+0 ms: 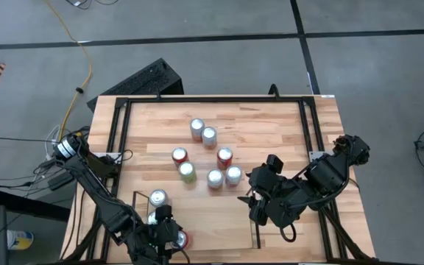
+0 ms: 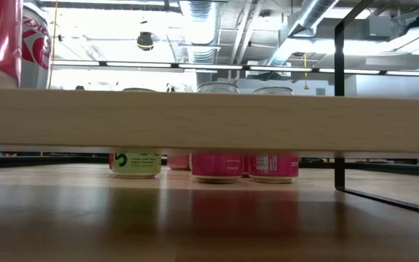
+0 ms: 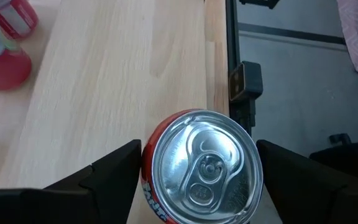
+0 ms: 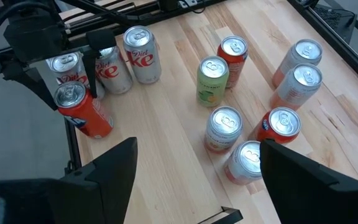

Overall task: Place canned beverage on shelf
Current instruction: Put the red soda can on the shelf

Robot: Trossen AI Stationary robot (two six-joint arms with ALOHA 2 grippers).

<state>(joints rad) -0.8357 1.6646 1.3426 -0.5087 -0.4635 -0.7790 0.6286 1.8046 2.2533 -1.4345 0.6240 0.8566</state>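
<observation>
Left wrist view: red can [image 3: 201,168] stands between the left gripper's [image 3: 197,177] spread, non-touching fingers

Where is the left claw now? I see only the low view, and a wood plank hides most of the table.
Observer: The left claw is at the table's near left corner, around an upright red can.
Operator: How many cans stand in the middle?
Observer: Seven cans stand there in a loose group.
Operator: And the right claw?
Observer: The right claw is open and empty, above the table to the right of that group.
</observation>
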